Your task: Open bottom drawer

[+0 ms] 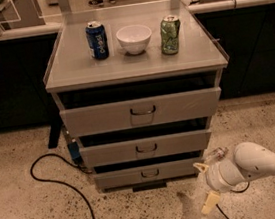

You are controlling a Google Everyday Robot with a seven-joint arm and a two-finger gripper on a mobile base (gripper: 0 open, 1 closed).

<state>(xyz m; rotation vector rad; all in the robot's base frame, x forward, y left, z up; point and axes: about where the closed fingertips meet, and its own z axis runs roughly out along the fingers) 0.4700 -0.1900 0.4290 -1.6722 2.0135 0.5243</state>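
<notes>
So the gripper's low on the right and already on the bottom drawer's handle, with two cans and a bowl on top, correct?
No. In the camera view the gripper is low on the right but off the handle of the bottom drawer, out past the front's right end. The blue can, green can and bowl do stand on top.

One raised view, angled down at the front of a pale grey three-drawer cabinet [71,67], moderately near, gripper [206,187] low right.

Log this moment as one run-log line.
gripper: open, near floor, right of bottom drawer, not touching | handle: free | cabinet top: blue can, bowl, green can
</notes>
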